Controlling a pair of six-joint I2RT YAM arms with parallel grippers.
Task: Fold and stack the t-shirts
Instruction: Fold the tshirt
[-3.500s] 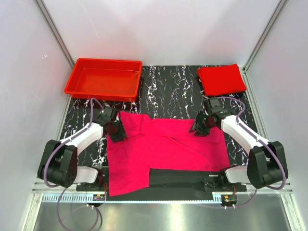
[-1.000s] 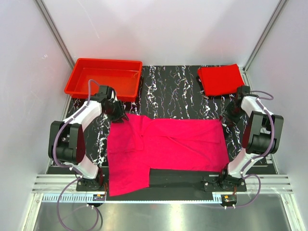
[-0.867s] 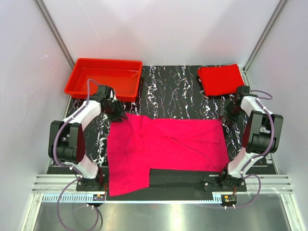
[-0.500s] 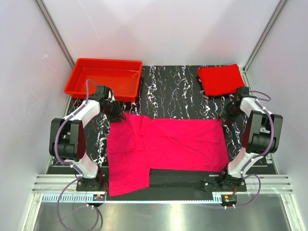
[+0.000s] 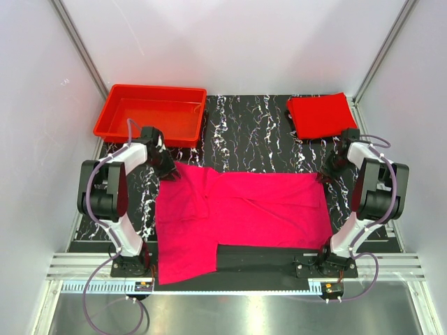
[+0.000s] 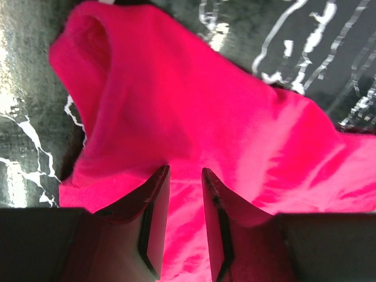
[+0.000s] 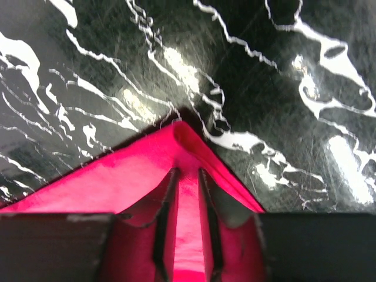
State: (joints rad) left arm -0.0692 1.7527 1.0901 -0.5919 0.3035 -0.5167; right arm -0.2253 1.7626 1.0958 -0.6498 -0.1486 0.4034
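The pink shirt point(image 5: 244, 209) lies spread mid-counter point(image 5: 251, 132), only partly folded, with its far corners between the still-parted fingers of the left end effector point(image 5: 167, 168) and right end effector point(image 5: 330, 168). The red shirt point(image 5: 320, 115) sits folded at the far right corner. Finishing the pink fold and stacking appear to remain.
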